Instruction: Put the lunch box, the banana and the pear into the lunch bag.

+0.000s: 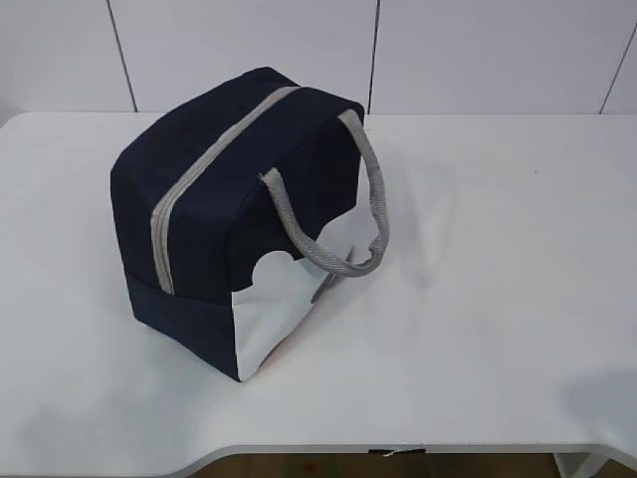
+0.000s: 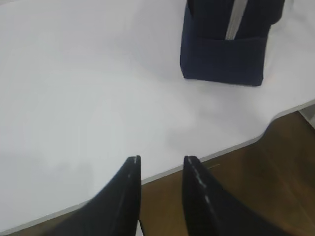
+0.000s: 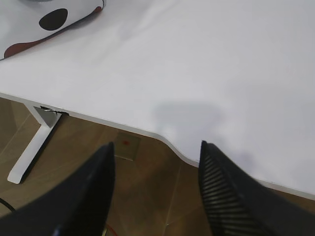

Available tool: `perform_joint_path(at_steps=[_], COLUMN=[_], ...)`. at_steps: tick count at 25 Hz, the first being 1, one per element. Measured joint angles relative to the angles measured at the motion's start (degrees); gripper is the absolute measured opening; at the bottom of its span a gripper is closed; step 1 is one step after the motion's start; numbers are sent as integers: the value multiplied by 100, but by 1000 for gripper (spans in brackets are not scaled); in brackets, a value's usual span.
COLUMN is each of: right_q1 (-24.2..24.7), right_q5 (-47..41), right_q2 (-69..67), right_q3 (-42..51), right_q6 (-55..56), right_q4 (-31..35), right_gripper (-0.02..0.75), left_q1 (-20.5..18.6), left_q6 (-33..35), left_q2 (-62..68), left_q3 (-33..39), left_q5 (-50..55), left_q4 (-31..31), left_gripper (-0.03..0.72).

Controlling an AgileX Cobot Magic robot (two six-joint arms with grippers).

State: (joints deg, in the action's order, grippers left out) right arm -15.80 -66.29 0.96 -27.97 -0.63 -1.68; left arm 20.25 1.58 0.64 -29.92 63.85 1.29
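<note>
The navy lunch bag stands on the white table, left of centre, with its grey zipper running closed along the top and a grey handle hanging over the white side panel. The lunch box, the banana and the pear are out of view. Neither arm shows in the exterior view. In the left wrist view my left gripper hangs open and empty over the table's front edge, with the lunch bag far ahead. My right gripper is open wider, also empty, with a corner of the lunch bag at the top left.
The table's front edge curves over a brown wooden floor. A white table leg stands below it. A white panelled wall runs behind the table.
</note>
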Motion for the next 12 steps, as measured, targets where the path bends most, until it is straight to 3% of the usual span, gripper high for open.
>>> perform_joint_path(at_steps=[4, 8, 12], right_q1=[122, 693, 909], right_q5=[0, 0, 0], right_q2=[0, 0, 0], right_q3=[0, 0, 0], right_q6=[0, 0, 0], right_q4=[-70, -142, -142], right_gripper=[441, 441, 441], left_q1=[-611, -1200, -1461], left_q6=[0, 0, 0], left_q2=[0, 0, 0], left_q3=[0, 0, 0], left_q5=[0, 0, 0], left_q4=[-56, -70, -84], left_gripper=[219, 219, 219])
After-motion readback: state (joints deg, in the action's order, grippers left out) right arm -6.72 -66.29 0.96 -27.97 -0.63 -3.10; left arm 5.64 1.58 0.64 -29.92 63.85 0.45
